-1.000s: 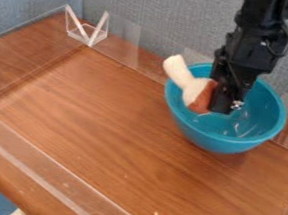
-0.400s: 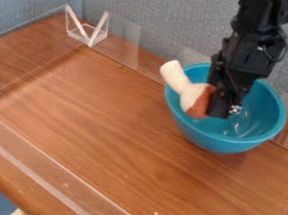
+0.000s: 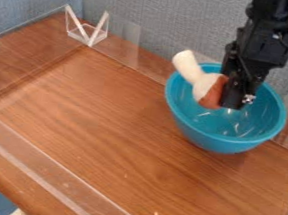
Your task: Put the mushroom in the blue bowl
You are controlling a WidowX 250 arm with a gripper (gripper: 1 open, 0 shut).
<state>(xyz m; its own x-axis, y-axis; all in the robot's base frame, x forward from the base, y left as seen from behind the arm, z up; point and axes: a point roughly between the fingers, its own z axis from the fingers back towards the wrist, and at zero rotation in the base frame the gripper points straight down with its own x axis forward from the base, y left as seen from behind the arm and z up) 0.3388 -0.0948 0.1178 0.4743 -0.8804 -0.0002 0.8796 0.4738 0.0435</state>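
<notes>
Touching jaws (image 3: 229, 92): mushroom (image 3: 202, 79), over bowl (image 3: 224, 131).

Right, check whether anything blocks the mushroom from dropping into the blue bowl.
Nothing visible blocks it: the mushroom is at the jaws, over the open mouth of the blue bowl.

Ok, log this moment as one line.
hand: shut on mushroom | mushroom: held, cap down, stem up toward the left | position: at the blue bowl's opening | release: not yet
</notes>
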